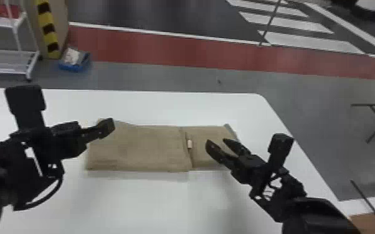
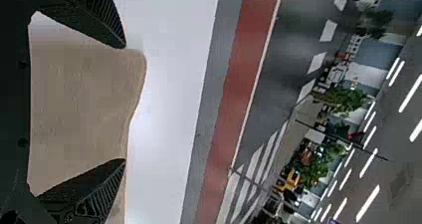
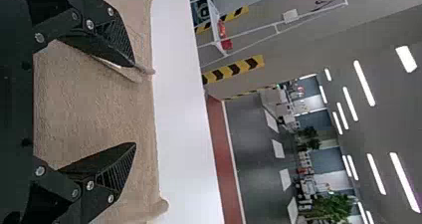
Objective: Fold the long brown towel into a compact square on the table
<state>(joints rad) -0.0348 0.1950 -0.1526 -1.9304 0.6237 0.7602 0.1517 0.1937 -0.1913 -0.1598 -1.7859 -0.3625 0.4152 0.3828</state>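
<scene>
Nearest, the left arm [image 1: 9, 168] comes in from the left edge and reaches rightward, its gripper [image 1: 108, 125] above the towel's left end; the right arm [image 1: 314, 211] rises from the bottom edge and slants forward and left, its gripper [image 1: 216, 140] above the right end. Seen from the left wrist, the left gripper [image 2: 123, 103] has its fingers spread wide, towel visible behind the gap. The right gripper [image 3: 134, 104] is parted too, and the right wrist view brings out a raised edge of cloth beside one fingertip; whether they touch, I cannot tell.

The towel [image 1: 140, 149] lies on the white table [image 1: 118, 202], partly folded, a broad layered part at left and a lower strip at right. Where the two meet sits a small pale tag [image 1: 190, 144], any print too small to tell.

Past the table, the head view has a blue box [image 1: 71, 67] on the floor beside a striped post [image 1: 47, 28], a white rack [image 1: 6, 53] at left and, farther off, a crossing [image 1: 302, 40]. Farther still, the left wrist view takes in plants [image 2: 343, 99] and ceiling lamps [image 2: 368, 203]
</scene>
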